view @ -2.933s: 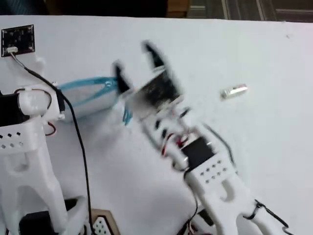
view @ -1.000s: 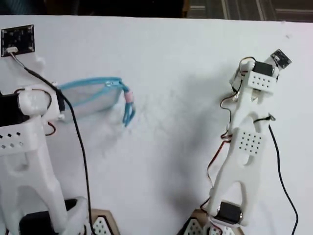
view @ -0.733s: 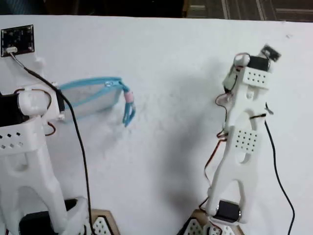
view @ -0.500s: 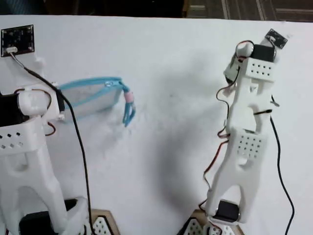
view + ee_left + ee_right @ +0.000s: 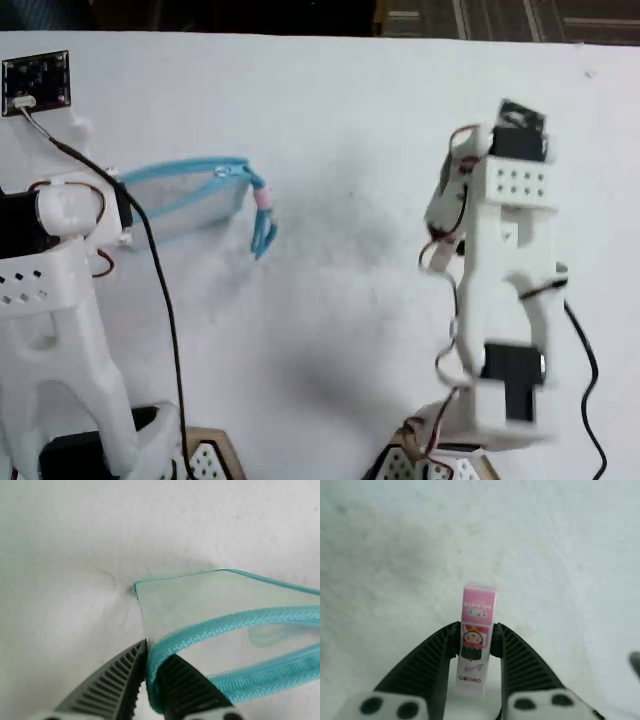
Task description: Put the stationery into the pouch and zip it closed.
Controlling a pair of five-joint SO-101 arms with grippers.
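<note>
Risk: pink stationery piece [image 5: 476,630] is clamped between the fingers of the right gripper [image 5: 475,647], well apart from the pouch [image 5: 185,197] across the table [image 5: 350,120]. Much of its length sticks out past the fingertips, so a fast swing could make it pivot or slip out. Left gripper [image 5: 150,680] is closed on the teal zipper edge [image 5: 210,630] at one corner of the pouch; if that pinch slides, the mouth may sag flat and the piece would butt against the rim.

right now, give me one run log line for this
left gripper: shut on pouch edge | right gripper: shut on eraser | pouch: unzipped, on table
</note>
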